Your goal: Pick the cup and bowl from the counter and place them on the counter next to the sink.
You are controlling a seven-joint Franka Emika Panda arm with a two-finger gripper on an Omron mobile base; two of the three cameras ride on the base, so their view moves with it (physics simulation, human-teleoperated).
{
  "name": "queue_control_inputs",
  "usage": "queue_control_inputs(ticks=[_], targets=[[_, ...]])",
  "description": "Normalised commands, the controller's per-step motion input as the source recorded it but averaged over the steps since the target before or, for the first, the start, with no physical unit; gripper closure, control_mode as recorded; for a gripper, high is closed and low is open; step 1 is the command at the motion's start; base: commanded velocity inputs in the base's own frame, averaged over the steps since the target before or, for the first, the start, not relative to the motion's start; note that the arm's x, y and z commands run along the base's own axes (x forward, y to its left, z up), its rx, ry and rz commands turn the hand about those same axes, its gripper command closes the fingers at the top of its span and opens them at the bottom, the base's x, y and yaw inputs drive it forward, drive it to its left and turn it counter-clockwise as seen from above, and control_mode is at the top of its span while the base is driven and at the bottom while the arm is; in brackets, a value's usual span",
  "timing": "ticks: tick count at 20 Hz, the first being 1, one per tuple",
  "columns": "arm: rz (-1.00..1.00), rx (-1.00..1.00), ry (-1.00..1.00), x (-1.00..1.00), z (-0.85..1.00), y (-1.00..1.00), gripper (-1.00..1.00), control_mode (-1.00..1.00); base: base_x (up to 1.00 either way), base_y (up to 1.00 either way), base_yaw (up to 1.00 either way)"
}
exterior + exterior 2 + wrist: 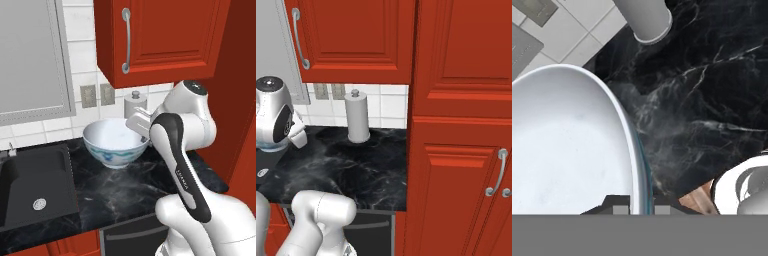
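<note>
Arm [181, 165] up from lower right of left base view, elbow bent, wrist turned down toward the bowl [112, 141]. Gripper [634, 210] nearly closed, fingers pinching bowl rim, one inside, one outside.

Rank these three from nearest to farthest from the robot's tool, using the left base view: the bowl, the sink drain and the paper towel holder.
1. The bowl: the tool is shut on its right rim.
2. The paper towel holder: just behind the tool, against the tiled wall.
3. The sink drain: far to the left, low in the sink.
</note>
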Motion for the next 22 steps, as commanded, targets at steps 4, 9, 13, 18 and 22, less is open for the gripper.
queue_control_inputs(ticks=[4, 9, 13, 18, 22], targets=[[0.00, -0.04, 0.00, 0.31, -0.04, 0.24, 1.00, -1.00, 0.00, 0.00, 0.00], [0.00, -0.01, 0.00, 0.30, -0.02, 0.11, 1.00, -1.00, 0.00, 0.00, 0.00], [0.00, -0.02, 0.00, 0.43, -0.39, 0.00, 1.00, -1.00, 0.00, 0.00, 0.00], [0.00, -0.05, 0.00, 0.40, -0.55, 0.00, 1.00, -1.00, 0.00, 0.00, 0.00], [0.00, -0.04, 0.00, 0.41, -0.52, 0.00, 1.00, -1.00, 0.00, 0.00, 0.00]])
